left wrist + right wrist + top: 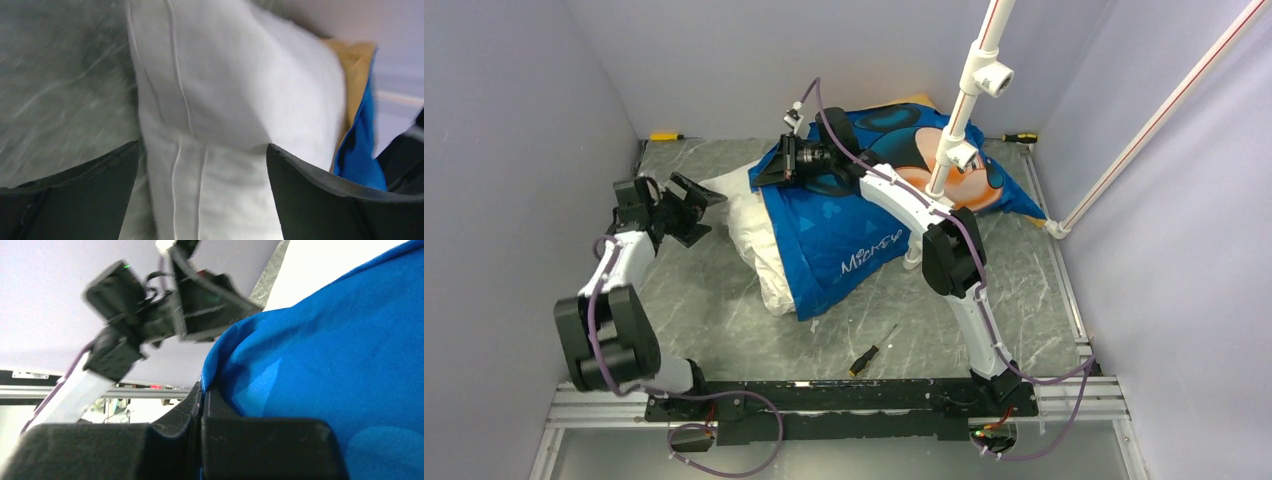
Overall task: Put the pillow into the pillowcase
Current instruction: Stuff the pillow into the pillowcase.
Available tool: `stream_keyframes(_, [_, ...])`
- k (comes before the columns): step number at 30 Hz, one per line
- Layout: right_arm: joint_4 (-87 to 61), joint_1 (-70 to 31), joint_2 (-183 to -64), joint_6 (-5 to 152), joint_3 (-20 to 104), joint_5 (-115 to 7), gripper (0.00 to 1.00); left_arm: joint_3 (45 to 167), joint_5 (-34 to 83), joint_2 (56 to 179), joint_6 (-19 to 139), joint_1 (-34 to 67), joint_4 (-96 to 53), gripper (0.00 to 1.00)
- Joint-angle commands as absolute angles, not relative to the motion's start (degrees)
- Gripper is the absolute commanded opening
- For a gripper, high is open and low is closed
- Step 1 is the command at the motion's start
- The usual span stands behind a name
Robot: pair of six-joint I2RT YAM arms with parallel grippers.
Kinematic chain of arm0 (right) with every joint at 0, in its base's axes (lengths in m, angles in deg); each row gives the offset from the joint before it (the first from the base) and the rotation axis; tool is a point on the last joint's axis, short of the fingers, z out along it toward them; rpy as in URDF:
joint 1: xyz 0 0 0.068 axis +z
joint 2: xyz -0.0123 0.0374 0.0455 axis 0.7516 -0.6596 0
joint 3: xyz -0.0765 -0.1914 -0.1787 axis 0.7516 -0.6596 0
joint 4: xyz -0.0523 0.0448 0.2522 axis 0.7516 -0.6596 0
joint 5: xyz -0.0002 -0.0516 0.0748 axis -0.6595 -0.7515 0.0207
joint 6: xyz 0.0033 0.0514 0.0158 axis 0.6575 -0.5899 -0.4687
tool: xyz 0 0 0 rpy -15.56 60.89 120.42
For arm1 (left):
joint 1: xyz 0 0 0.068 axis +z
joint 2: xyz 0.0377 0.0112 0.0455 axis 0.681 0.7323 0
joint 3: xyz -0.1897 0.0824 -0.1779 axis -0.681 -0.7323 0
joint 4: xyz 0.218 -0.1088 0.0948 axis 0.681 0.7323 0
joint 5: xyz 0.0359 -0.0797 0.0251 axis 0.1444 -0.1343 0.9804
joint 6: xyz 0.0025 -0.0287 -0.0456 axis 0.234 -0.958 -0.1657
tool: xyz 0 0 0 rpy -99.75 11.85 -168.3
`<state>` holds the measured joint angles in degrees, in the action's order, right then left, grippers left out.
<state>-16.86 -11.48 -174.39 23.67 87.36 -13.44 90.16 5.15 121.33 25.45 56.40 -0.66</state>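
Note:
The white pillow [749,235] lies left of centre on the table, its right part inside the blue pillowcase [854,225] with the mouse print. My left gripper [707,213] is open at the pillow's exposed left end. In the left wrist view the pillow [225,90] fills the space ahead of the wide-apart fingers [300,200], with my left gripper [202,155] holding nothing. The pillowcase [360,150] shows blue outside and orange inside there. My right gripper [764,175] is shut on the pillowcase's open edge; in the right wrist view this gripper [202,390] pinches the blue pillowcase [325,355].
A screwdriver [872,350] lies on the marbled table [714,320] near the front. Two more screwdrivers [664,136] [1021,138] rest by the back wall. A white pole [969,100] stands over the pillowcase. Walls close in on three sides.

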Motion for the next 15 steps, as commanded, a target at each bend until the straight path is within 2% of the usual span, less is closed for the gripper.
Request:
stream_keyframes(1, [-12.8, -11.7, -172.4, 23.3, 87.9, -9.3, 0.0, 82.8, -13.0, 131.0, 7.7, 60.0, -48.0, 0.95])
stream_keyframes(2, [-10.7, -11.6, -172.6, 22.4, 88.4, -8.7, 0.0, 83.3, -15.3, 134.0, 5.2, 59.1, -54.1, 0.9])
stream_keyframes(6, [2.4, -11.5, -174.2, 12.3, 91.0, -5.7, 0.0, 84.8, -21.0, 138.8, -0.4, 52.0, -71.4, 0.33])
stream_keyframes(9, [12.1, -10.9, -180.2, 0.7, 102.5, -3.6, 0.0, 85.0, -19.3, 135.7, 2.9, 45.9, -71.2, 0.03])
stream_keyframes(10, [14.3, -10.5, -182.7, -3.0, 107.1, -3.2, 0.0, 85.6, -18.3, 134.3, 5.7, 43.8, -69.0, 0.0])
stream_keyframes(12, [19.8, -9.5, -186.4, -10.4, 112.4, -3.3, 0.0, 86.9, -15.7, 131.9, 12.7, 38.3, -62.8, 0.0])
stream_keyframes(15, [21.4, -8.1, -186.2, -11.2, 110.4, -2.7, 0.0, 86.6, -9.2, 129.4, 18.1, 33.7, -59.8, 0.0])
